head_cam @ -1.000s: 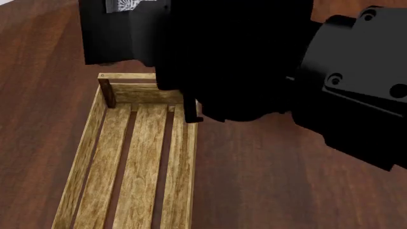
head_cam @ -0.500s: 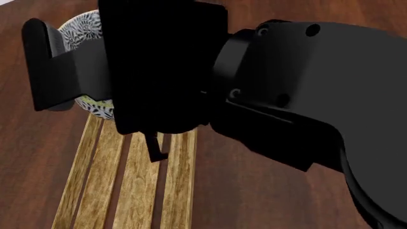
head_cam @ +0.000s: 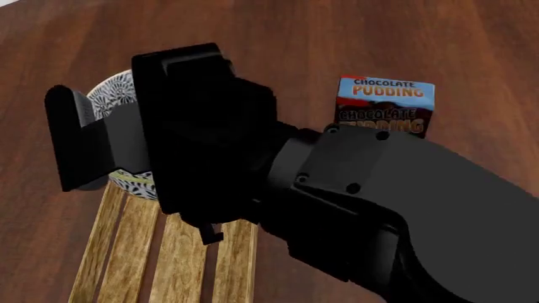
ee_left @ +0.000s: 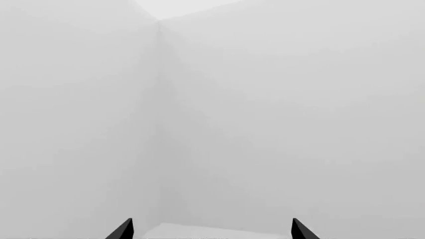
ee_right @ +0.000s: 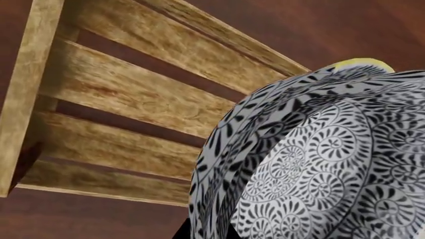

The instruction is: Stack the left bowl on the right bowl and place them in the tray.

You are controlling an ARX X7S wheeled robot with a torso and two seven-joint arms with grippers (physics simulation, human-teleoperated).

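Over the tray (head_cam: pixel 181 252), the right tool (head_cam: pixel 110 136) grips the patterned bowls (ee_right: pixel 319 164), held at the crate's far end above the slats. Beyond, a pudding box (head_cam: pixel 385 104) stands on the tabletop (head_cam: pixel 471 57). Left tool (ee_left: pixel 211 230) spread wide, holding nothing.

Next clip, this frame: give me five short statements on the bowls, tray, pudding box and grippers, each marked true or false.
1. The right gripper carries patterned bowls above the tray. True.
2. The tray's visible slats hold several items. False: the slats in view are bare.
3. A chocolate pudding box stands on the table. True.
4. The pudding box sits inside the tray. False: it stands apart, on the table.
5. The left wrist view shows the bowls. False: only pale walls and the left gripper fingertips.
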